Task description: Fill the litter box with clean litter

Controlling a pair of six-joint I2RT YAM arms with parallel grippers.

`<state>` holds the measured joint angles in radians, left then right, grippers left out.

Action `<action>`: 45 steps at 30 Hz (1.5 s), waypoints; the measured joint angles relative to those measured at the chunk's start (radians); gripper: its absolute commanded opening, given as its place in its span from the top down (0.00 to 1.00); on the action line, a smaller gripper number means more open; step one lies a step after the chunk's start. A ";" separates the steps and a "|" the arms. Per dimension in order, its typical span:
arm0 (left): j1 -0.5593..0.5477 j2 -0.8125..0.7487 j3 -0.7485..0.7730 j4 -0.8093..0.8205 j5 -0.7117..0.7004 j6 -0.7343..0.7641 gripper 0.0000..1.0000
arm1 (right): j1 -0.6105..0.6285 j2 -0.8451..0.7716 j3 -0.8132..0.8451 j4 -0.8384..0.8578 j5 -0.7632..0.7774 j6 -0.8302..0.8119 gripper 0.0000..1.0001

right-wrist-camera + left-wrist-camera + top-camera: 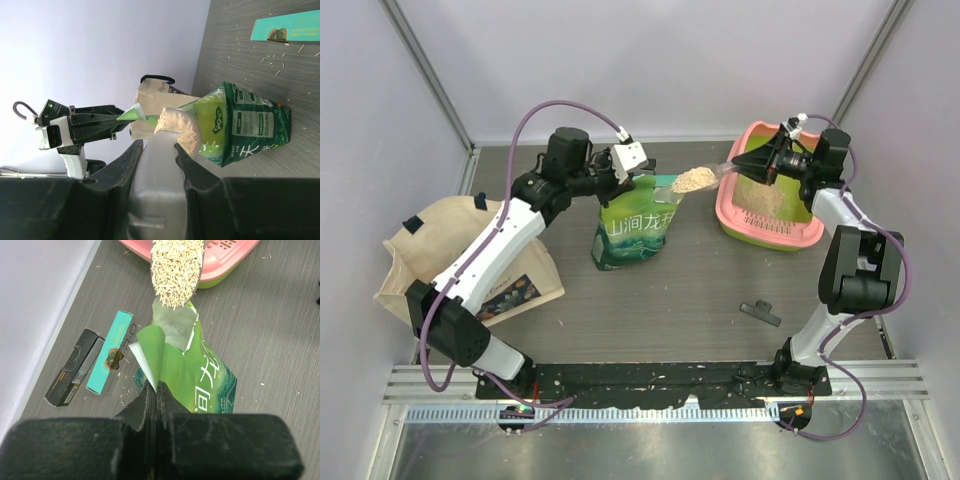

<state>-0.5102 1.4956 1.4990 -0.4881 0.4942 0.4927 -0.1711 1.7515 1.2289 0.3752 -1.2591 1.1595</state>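
Left jaws are clenched flat on one torn flap at the mouth of the single green bag (634, 236), which stands upright near the middle of the table (670, 290) with its top pulled open. Right jaws are closed around the handle of the one clear scoop (722, 170), gripping it from both sides. We see the scoop carrying a heaped load of clean litter (692, 181), pale and sandy, hanging in the air just past the bag's mouth, between the bag and the one litter box (740, 226). That box sits on the table at the far right, pink rim outside and green basin inside, and we make out a pale layer of the same grains in its bottom. We count two arms, one on each side. One beige tote bag (430, 245) lies at the left, partly under the left arm. From the left wrist view we count two slim cartons lying side by side beside the bag, one black carton (72, 368) and one teal carton (110, 358), with loose grains scattered around them. One small black clip (760, 312) lies near the right arm's base.
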 measured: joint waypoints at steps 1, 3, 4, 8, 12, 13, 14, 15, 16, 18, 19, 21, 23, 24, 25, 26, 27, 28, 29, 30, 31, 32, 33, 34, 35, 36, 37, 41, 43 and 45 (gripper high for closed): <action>0.000 0.002 0.002 0.000 0.000 0.002 1.00 | -0.004 -0.001 0.000 0.003 -0.001 0.001 0.99; 0.001 0.007 0.004 -0.001 0.000 0.005 1.00 | -0.016 -0.003 -0.001 0.010 -0.004 0.004 0.99; 0.001 0.009 0.005 -0.001 0.000 0.006 1.00 | -0.023 -0.003 -0.001 0.014 -0.005 0.005 0.99; 0.002 0.017 0.014 -0.003 0.000 0.009 1.00 | -0.063 -0.003 -0.001 0.014 -0.008 0.011 0.99; 0.002 0.019 0.018 -0.005 0.000 0.010 1.00 | -0.102 -0.003 -0.001 0.017 -0.010 0.018 0.99; 0.002 0.020 0.018 -0.005 0.000 0.010 1.00 | -0.112 -0.003 -0.001 0.019 -0.010 0.018 0.99; 0.002 0.020 0.018 -0.005 0.000 0.010 1.00 | -0.121 -0.003 0.000 0.021 -0.011 0.019 0.99; 0.002 0.020 0.018 -0.005 0.000 0.010 1.00 | -0.131 -0.003 0.000 0.022 -0.011 0.021 0.99; 0.002 0.021 0.018 -0.005 0.000 0.010 1.00 | -0.141 -0.003 0.000 0.023 -0.012 0.022 0.99; 0.002 0.021 0.018 -0.005 0.000 0.010 1.00 | -0.159 -0.003 0.000 0.027 -0.014 0.024 0.99; 0.002 0.021 0.018 -0.005 0.000 0.010 1.00 | -0.168 -0.003 0.000 0.029 -0.016 0.026 0.99; 0.002 0.021 0.019 -0.006 0.000 0.010 1.00 | -0.192 -0.003 0.000 0.037 -0.020 0.029 0.99; 0.002 0.022 0.020 -0.007 0.000 0.010 1.00 | -0.220 -0.003 0.002 0.043 -0.026 0.030 0.99; 0.002 0.024 0.022 -0.010 0.000 0.010 1.00 | -0.236 -0.003 0.002 0.046 -0.027 0.031 0.99; 0.002 0.024 0.023 -0.011 0.000 0.010 1.00 | -0.254 -0.002 0.002 0.049 -0.029 0.032 0.99; 0.002 0.025 0.024 -0.013 0.000 0.010 1.00 | -0.270 -0.002 0.002 0.051 -0.032 0.033 0.99; 0.002 0.026 0.026 -0.014 0.000 0.010 1.00 | -0.290 0.000 0.002 0.054 -0.034 0.034 0.99; 0.002 0.026 0.027 -0.018 0.000 0.010 1.00 | -0.310 0.002 0.002 0.060 -0.037 0.036 0.99; 0.002 0.026 0.029 -0.020 0.001 0.010 1.00 | -0.330 0.006 0.003 0.065 -0.039 0.038 0.99; 0.002 0.026 0.030 -0.021 0.001 0.010 1.00 | -0.350 0.011 0.003 0.072 -0.040 0.040 0.99; 0.002 0.027 0.032 -0.024 0.001 0.010 1.00 | -0.370 0.018 0.003 0.079 -0.041 0.042 0.99; 0.002 0.027 0.034 -0.027 0.002 0.010 1.00 | -0.385 0.025 0.003 0.085 -0.041 0.045 0.99; 0.002 0.028 0.034 -0.027 0.003 0.010 1.00 | -0.403 0.034 0.003 0.093 -0.040 0.045 0.99; 0.002 0.028 0.035 -0.028 0.003 0.010 1.00 | -0.420 0.043 0.003 0.099 -0.037 0.044 0.99; 0.002 0.028 0.035 -0.029 0.003 0.010 1.00 | -0.437 0.051 0.003 0.101 -0.032 0.039 0.99; 0.002 0.028 0.036 -0.030 0.004 0.010 1.00 | -0.448 0.056 0.001 0.096 -0.031 0.020 0.99; 0.002 0.028 0.036 -0.031 0.003 0.010 1.00 | -0.455 0.058 -0.001 0.085 -0.024 -0.003 0.99; 0.002 0.028 0.036 -0.034 0.003 0.010 1.00 | -0.468 0.058 0.000 -0.038 0.045 -0.150 0.99; 0.002 0.027 0.036 -0.034 0.003 0.010 1.00 | -0.468 0.058 0.004 -0.121 0.107 -0.241 0.99; 0.002 0.027 0.036 -0.034 0.003 0.010 1.00 | -0.466 0.050 0.004 -0.198 0.197 -0.332 0.99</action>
<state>-0.5087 1.5230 1.5349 -0.5220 0.4976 0.5026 -0.6373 1.8011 1.2331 0.1776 -1.0618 0.8280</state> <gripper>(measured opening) 0.010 0.325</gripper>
